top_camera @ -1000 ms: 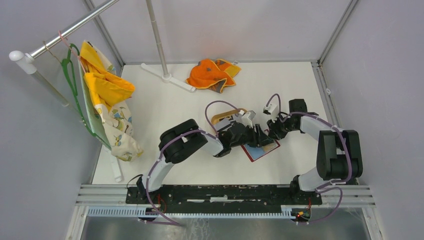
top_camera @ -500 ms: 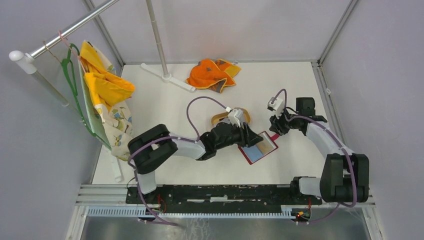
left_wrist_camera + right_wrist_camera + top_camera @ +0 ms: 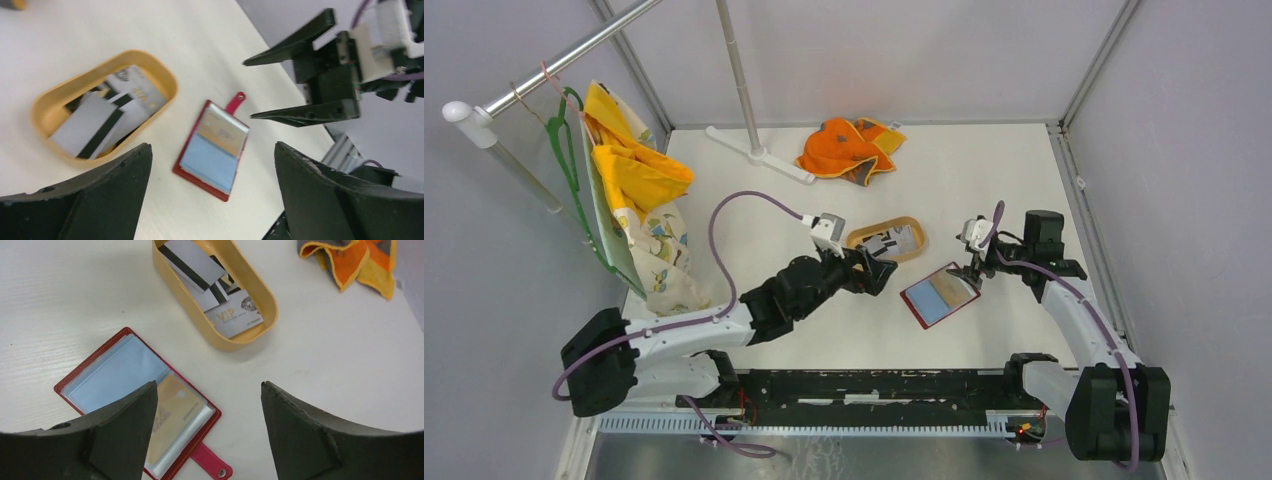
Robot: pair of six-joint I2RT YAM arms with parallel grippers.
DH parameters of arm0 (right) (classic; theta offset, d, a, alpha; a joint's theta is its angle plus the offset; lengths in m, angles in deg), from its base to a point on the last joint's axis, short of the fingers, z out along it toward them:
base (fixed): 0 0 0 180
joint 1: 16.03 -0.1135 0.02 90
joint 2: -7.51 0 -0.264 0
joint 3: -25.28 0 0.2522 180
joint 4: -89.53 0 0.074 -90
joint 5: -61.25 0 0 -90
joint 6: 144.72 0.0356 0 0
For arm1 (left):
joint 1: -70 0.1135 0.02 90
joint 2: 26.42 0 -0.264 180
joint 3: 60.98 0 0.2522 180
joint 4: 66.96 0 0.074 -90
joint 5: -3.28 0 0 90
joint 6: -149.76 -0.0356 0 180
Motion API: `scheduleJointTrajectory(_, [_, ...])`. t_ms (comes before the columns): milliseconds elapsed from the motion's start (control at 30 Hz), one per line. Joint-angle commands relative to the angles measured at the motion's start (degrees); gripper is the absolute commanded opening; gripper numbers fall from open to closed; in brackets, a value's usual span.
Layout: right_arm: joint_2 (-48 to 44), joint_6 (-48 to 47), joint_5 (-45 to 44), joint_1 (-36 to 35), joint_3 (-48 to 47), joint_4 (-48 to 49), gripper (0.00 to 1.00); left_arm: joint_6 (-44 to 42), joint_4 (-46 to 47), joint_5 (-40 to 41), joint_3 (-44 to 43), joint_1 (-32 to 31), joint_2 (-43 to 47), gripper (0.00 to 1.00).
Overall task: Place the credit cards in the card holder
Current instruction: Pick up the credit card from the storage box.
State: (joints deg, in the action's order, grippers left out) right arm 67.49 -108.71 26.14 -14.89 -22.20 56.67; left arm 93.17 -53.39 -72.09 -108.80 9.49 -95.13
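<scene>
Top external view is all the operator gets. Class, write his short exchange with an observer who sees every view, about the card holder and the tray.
Operator: Is any card in the card holder yet?
Observer: Yes. The right wrist view shows a tan card in a clear sleeve, on the half with the snap tab.
Operator: And the tray?
Observer: Several cards lie overlapped in it; a VIP card and a striped card show.

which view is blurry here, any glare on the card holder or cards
Left wrist: soft blur, so the credit cards, tan tray and card holder all have fuzzy edges. Right wrist: sharp, VIP print on one card is readable, with only a faint sheen on the holder's clear sleeves. Top external: even light, weak shadows, no glare.
</scene>
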Motion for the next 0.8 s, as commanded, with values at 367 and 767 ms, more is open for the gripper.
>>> scheduleJointTrajectory(367, [17.82,19.11,-9.2,-21.7,-20.69,9.09,0.76,5.05,-16.43,16.23,11.55,2.86,13.61,1.0])
scheduleJointTrajectory(767, [37.84,47.78,-9.47,-24.79,-28.35,15.03,0.74,7.23,-6.8,4.68,11.18,10.88,5.68,0.97])
